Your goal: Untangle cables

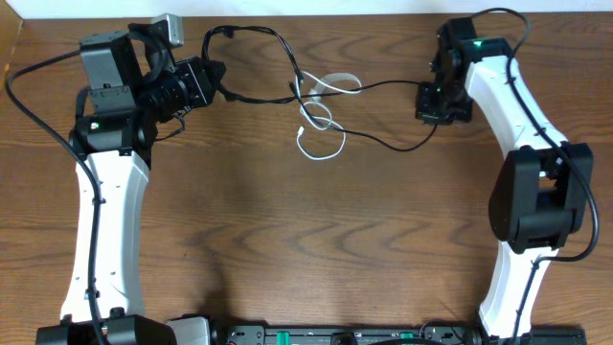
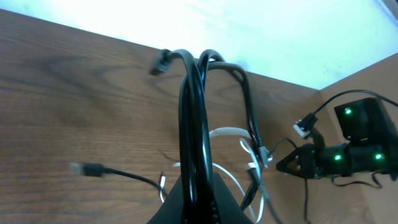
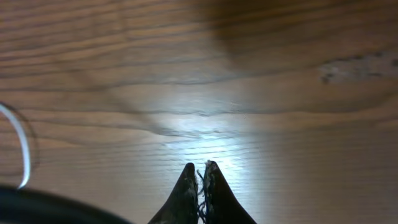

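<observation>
The untangling is under way but, by my reading, far from done. The left hand (image 1: 199, 81) is clamped on a doubled black cord (image 2: 193, 112), which rises from between its fingers in a tight fold and arches toward the middle of the brown wood-grain counter (image 1: 287, 249). There, between the two arms, the thin black cords (image 1: 278, 40) cross one another and thread through the loops of the thin white USB-type cord (image 1: 299, 142) (the crossings sit close together, and I cannot count them or say which strand lies on top). One black strand runs from that knot straight across to the right hand (image 1: 438, 101), whose fingers are pressed together low over the counter. The wrist view shows the tips touching with only a wisp between them, so I cannot tell whether a cord is truly caught there. No cord lies apart from the others yet. What is left, I judge, is most of the job: draw the black strands out of the white loops, then lay all three well apart.
</observation>
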`<state>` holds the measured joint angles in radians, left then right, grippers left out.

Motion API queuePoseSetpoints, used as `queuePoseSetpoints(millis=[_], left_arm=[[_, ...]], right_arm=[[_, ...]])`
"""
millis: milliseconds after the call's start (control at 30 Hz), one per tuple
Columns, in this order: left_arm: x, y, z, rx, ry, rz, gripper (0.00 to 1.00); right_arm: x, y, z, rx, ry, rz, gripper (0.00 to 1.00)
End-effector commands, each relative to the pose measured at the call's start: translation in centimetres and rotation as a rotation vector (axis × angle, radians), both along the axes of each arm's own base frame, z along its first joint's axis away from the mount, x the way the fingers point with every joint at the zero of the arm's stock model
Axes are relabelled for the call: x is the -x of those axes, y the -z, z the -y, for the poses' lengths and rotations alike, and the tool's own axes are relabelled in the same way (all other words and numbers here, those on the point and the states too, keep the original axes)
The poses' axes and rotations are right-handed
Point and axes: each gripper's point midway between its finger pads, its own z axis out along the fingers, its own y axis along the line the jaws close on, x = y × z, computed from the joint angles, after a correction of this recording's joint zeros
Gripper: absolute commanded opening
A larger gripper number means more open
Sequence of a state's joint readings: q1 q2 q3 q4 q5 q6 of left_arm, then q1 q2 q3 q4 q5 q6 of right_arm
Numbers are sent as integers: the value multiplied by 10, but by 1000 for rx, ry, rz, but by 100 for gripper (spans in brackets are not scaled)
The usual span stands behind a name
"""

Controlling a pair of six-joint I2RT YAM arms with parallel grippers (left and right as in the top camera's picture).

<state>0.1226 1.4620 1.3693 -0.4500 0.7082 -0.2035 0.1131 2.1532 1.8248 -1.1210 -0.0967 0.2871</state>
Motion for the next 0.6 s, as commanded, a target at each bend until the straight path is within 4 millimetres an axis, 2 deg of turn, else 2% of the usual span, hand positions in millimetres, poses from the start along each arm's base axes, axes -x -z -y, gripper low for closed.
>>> queuePoseSetpoints(millis=[0, 133, 233, 333, 367, 433, 567], left_arm=[[-1, -5, -15, -71, -30, 36, 7], [-1, -1, -18, -99, -37, 35, 7], [-1, -1, -17, -98, -36, 34, 8], [0, 0, -16, -95, -31, 30, 7], [2, 2, -14, -92, -25, 15, 7], [5, 5, -11, -88, -17, -4, 7], [11, 11, -2, -84, 5, -39, 8]], right_arm=[[-1, -2, 36, 31, 39, -4, 1], [6, -2, 60, 3, 84, -36, 1], [6, -5, 55, -113, 17, -26, 1], [7, -6, 54, -134, 0, -26, 4], [7, -8, 44, -170, -47, -16, 24], [7, -10, 32, -207, -100, -3, 43], [5, -14, 21, -236, -141, 15, 58]])
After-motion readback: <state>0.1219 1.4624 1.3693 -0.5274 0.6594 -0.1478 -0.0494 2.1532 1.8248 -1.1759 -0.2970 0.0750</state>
